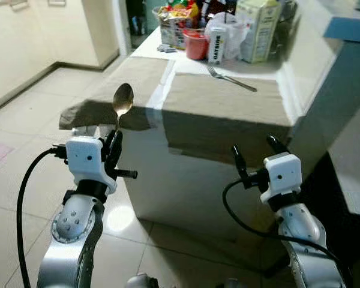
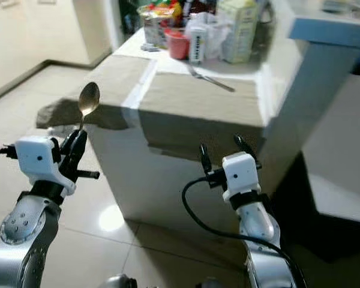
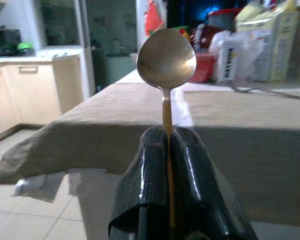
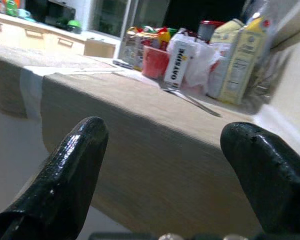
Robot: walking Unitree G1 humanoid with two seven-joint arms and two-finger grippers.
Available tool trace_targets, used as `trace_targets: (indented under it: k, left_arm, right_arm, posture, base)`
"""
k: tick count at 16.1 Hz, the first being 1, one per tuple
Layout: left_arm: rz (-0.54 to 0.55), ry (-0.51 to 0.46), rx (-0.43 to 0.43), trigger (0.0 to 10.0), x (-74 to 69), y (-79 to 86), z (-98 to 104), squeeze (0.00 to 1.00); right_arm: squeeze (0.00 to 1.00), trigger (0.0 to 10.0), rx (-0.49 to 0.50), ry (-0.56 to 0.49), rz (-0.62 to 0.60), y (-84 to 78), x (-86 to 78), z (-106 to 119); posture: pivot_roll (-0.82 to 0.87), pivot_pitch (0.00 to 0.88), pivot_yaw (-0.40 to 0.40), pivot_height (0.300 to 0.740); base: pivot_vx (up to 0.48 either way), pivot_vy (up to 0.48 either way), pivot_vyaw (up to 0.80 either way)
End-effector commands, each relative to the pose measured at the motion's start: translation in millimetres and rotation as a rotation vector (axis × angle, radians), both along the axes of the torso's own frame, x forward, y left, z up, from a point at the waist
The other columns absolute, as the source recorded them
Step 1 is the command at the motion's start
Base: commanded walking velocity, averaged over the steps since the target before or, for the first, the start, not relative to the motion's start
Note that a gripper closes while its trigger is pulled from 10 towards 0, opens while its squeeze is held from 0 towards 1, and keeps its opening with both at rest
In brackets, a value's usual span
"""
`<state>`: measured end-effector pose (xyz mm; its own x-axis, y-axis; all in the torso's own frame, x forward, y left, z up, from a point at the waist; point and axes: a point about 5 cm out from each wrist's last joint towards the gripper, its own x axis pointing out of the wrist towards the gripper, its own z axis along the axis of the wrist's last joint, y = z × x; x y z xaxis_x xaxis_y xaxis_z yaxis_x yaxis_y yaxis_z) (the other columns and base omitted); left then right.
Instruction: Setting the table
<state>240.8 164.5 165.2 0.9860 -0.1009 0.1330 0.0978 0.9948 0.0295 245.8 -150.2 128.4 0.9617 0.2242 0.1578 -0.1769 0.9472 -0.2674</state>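
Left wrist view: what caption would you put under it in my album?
Left gripper holding a spoon upright before the cloth-covered table.

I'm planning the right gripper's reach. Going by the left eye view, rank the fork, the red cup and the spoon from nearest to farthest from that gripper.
1. Fork: on the placemat, ahead of the right gripper.
2. Spoon: off to the left, upright in the left gripper, short of the table edge.
3. Red cup: at the table's far end, among the groceries.

Fork and spoon are close to call.
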Motion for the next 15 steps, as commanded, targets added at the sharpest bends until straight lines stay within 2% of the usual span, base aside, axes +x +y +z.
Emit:
trace_targets:
  k: [1,10,15]
  left_arm:
    - [-0.005,0.001,0.003,0.0,3.1,0.3,0.6,0.00]
    - [-0.020,0.002,0.004,0.0,5.6,0.3,1.8,0.00]
    - [-0.039,0.000,0.009,0.0,4.8,-4.2,1.4,0.00]
  right_arm:
    - [0.00,10.0,-0.004,-0.007,0.009,0.5,0.7,0.3]
    - [0.00,10.0,-0.008,-0.010,0.009,2.6,-0.4,-0.4]
    - [0.00,10.0,0.000,-0.012,0.016,2.2,1.7,1.4]
  posture:
    - [-0.07,0.003,0.050,0.684]
    - [-0.07,0.003,0.054,0.684]
    - [-0.07,0.005,0.048,0.729]
  base:
    - [0.000,0.000,0.00]
    - [0.000,0.000,0.00]
    - [0.000,0.000,0.00]
